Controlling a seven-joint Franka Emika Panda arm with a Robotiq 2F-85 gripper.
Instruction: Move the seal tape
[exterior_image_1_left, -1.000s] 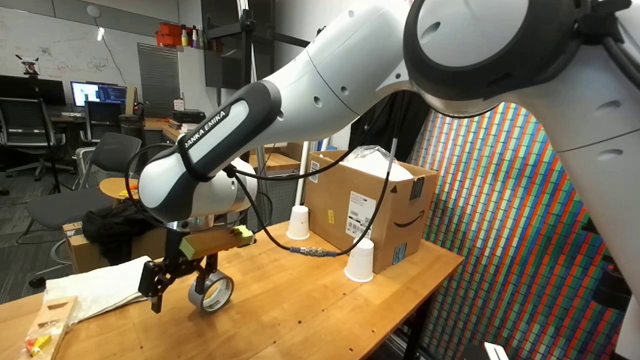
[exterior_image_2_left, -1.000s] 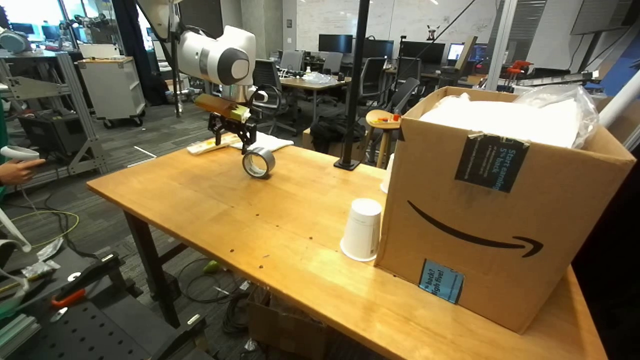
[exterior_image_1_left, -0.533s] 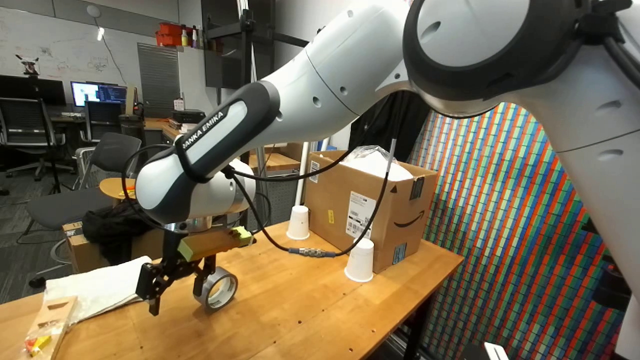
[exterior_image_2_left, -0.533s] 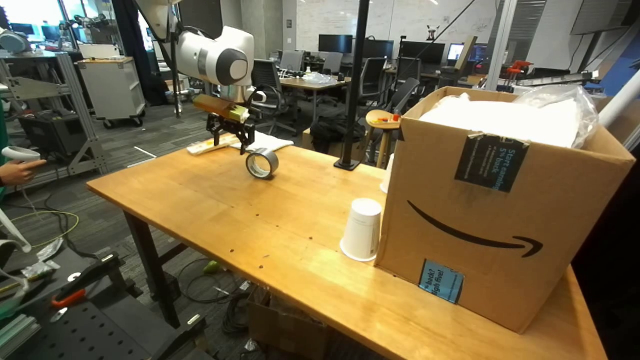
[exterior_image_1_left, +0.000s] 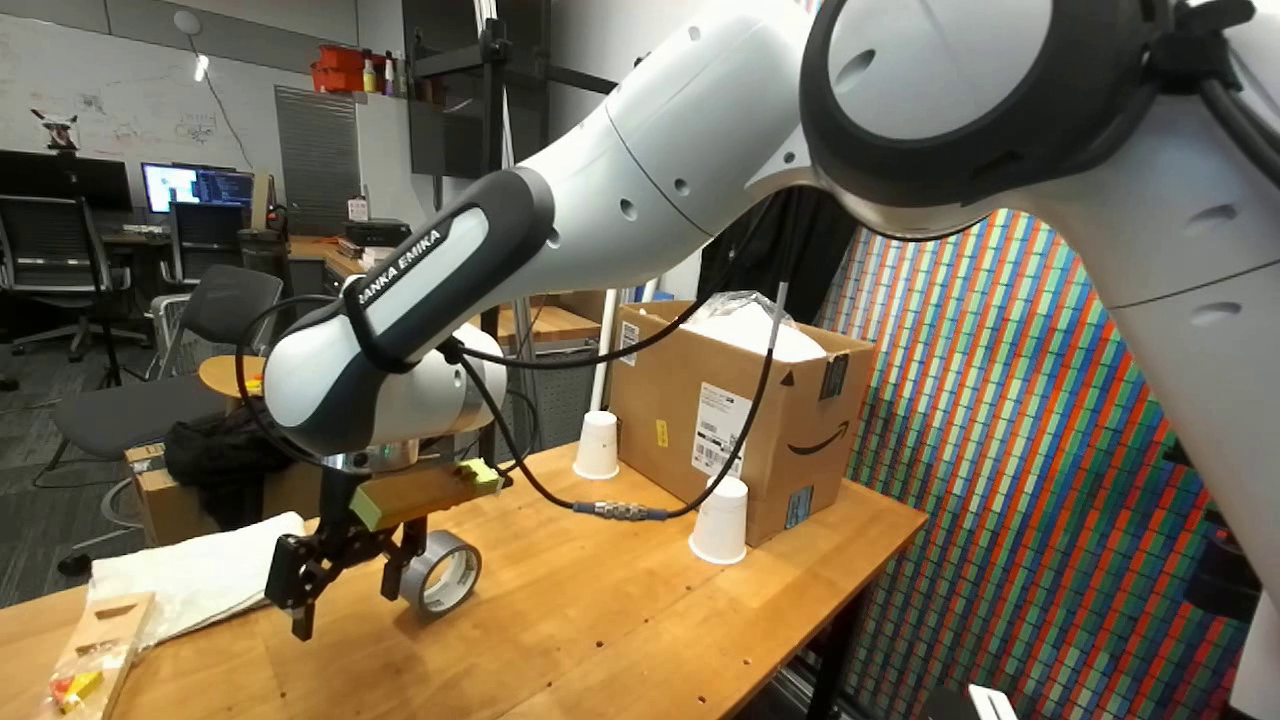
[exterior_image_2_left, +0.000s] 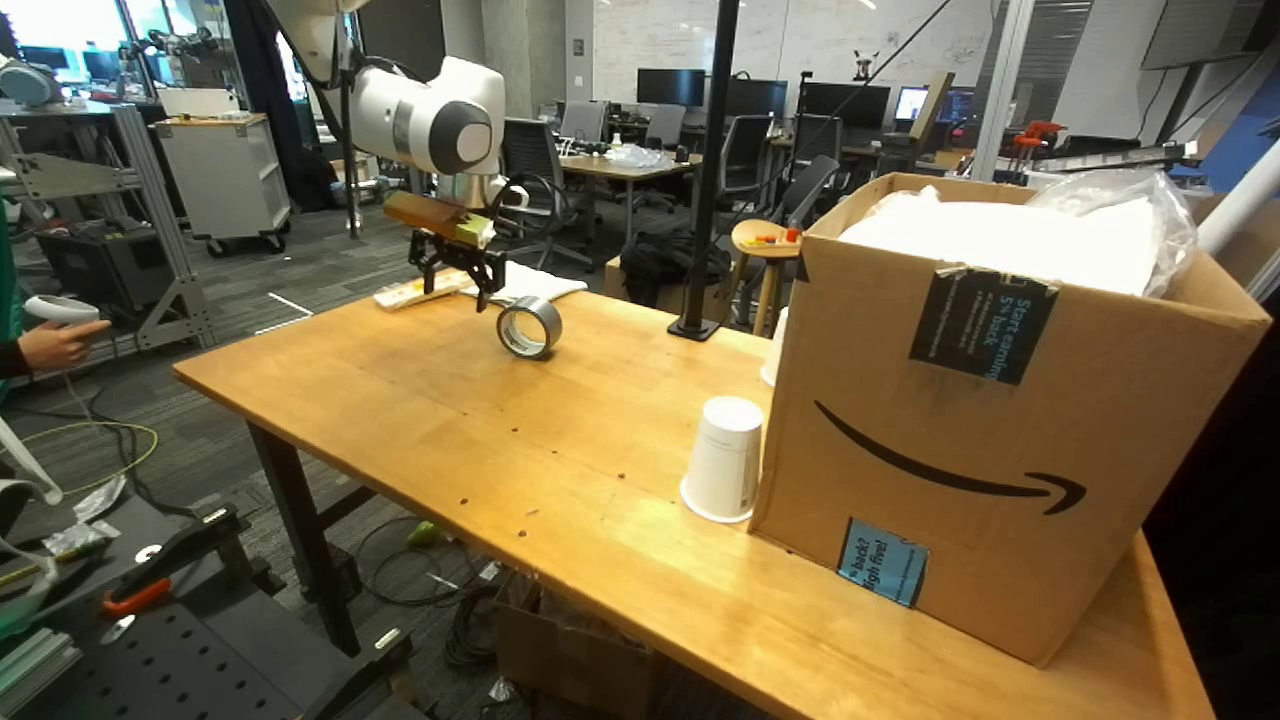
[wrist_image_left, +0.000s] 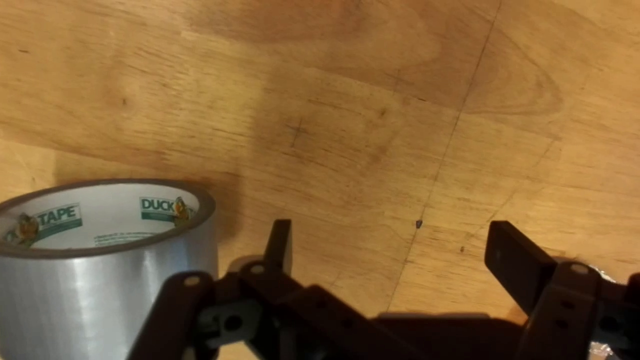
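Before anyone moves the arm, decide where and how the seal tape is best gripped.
From above, I'd pinch the upper arc of the seal tape across its width, rim to rim. It stands on its curved side, hollow facing sideways, so its top is exposed. The open claw beside it would likely need a turn: its jaws spread along the roll's diameter.

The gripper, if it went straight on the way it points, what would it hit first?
Probably the wooden tabletop; the seal tape seems to stand just outside the open gripper, though depth is unclear.
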